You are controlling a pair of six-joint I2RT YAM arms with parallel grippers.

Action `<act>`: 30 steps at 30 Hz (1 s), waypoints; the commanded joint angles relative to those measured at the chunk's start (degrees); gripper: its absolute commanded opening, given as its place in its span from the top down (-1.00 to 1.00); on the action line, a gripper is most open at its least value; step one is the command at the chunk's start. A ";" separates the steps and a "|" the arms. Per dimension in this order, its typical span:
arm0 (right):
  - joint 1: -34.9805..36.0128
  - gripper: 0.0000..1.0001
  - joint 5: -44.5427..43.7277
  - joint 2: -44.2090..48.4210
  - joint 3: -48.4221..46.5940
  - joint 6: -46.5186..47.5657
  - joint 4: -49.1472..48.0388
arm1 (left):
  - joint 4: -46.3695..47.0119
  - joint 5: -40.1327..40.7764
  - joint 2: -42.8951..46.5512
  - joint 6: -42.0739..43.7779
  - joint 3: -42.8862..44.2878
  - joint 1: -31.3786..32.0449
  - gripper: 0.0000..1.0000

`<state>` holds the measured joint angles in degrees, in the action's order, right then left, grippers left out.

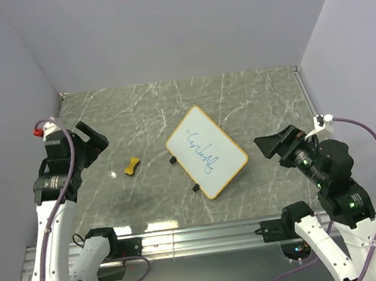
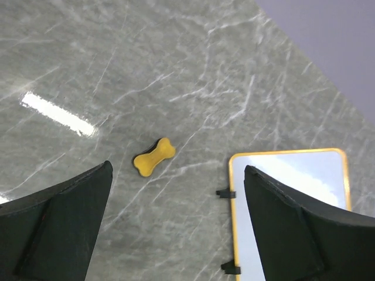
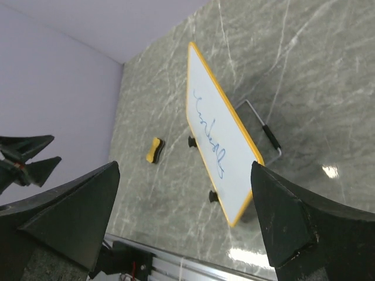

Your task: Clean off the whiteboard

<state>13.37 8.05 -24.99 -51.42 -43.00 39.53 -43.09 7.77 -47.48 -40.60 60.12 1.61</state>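
The whiteboard (image 1: 207, 152) stands tilted on a wire stand in the middle of the table, orange frame, two black clips on its left edge, blue scribbles across its face. It also shows in the right wrist view (image 3: 221, 137) and in the left wrist view (image 2: 293, 205). The yellow bone-shaped eraser (image 1: 132, 166) lies flat on the table left of the board; it also shows in the left wrist view (image 2: 154, 156) and the right wrist view (image 3: 154, 150). My left gripper (image 1: 91, 143) is open and empty, left of the eraser. My right gripper (image 1: 279, 144) is open and empty, right of the board.
Grey marbled table (image 1: 136, 112) enclosed by pale walls at the back and both sides. An aluminium rail (image 1: 200, 236) runs along the near edge by the arm bases. The board's wire stand (image 3: 266, 132) sticks out behind it.
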 commanded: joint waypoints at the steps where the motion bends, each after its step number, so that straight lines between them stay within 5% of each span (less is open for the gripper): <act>1: 0.35 -0.99 -0.05 2.58 0.09 1.69 4.14 | -3.22 -2.57 -4.28 2.28 -3.42 -0.02 -0.99; 8: 0.43 -0.99 2.58 6.53 3.96 1.61 8.80 | 3.26 -7.24 -4.19 7.99 -7.65 -0.11 -0.99; 15: 0.35 -0.96 2.05 9.79 5.19 0.20 12.15 | 6.08 -9.95 -19.55 9.83 -6.24 0.32 -0.95; 30: 0.35 -0.95 -0.32 6.10 5.36 0.03 11.89 | 18.74 -12.17 -33.98 14.23 -10.90 5.06 -0.90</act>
<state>13.37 9.04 -17.87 -46.33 -42.57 52.27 -28.23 -3.29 -79.53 -28.49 49.82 4.69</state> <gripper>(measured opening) 0.978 0.955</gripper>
